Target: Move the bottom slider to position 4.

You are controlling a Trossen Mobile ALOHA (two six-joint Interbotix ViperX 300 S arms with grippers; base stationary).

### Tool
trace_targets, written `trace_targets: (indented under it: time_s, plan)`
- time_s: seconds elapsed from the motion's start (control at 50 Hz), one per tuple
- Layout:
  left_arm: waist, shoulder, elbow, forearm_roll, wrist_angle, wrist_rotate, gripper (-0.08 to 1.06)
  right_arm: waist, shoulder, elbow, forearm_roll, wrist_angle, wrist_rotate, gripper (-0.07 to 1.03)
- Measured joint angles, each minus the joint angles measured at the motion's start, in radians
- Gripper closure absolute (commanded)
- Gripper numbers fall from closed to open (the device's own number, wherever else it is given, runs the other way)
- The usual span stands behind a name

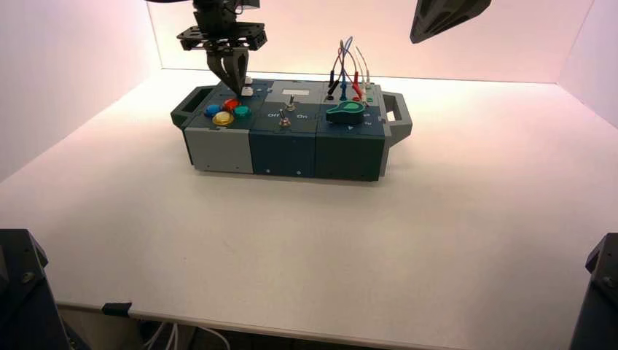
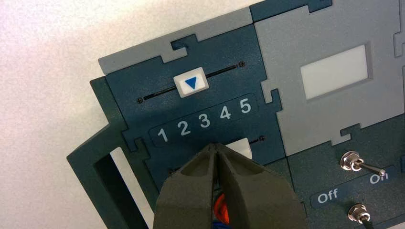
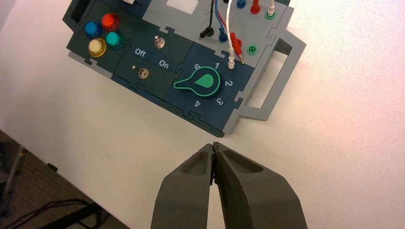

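At the back of a pale desk (image 1: 306,240), a box (image 1: 282,154) of buttons, switches and wires sits just off twelve o'clock in the high view. Over its eleven o'clock part, the left gripper (image 1: 240,93) reaches down, its jaws closed together with nothing between them. Their tips are right beside the bottom slider (image 2: 242,147), a white block partly hidden behind them; whether they touch it, I cannot tell. That slider sits roughly in line with the printed 4. The top slider (image 2: 191,82), white with a blue triangle, lines up with the 3.

From the box's middle, four round buttons (image 1: 223,117) in blue, red, yellow and green cluster towards ten o'clock. Two metal switches (image 1: 284,121) stand near the centre, a green knob (image 1: 345,111) lies towards two o'clock, and coloured wires (image 1: 344,68) rise towards one o'clock. The right gripper (image 3: 213,144) hangs idle at two o'clock from the box, jaws closed.
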Motion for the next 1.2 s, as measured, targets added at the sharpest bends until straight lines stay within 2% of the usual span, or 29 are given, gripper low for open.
trace_targets:
  time_s: [0.88,1.2]
  plan:
    - [-0.002,-0.003,-0.005,0.0,0.021,0.0,1.0,0.0,0.0,0.0,-0.002,0.0,-0.002,0.98]
    - [-0.002,-0.009,-0.003,0.008,0.029,0.0,1.0,0.002,0.0,0.0,-0.002,0.002,-0.002,0.98]
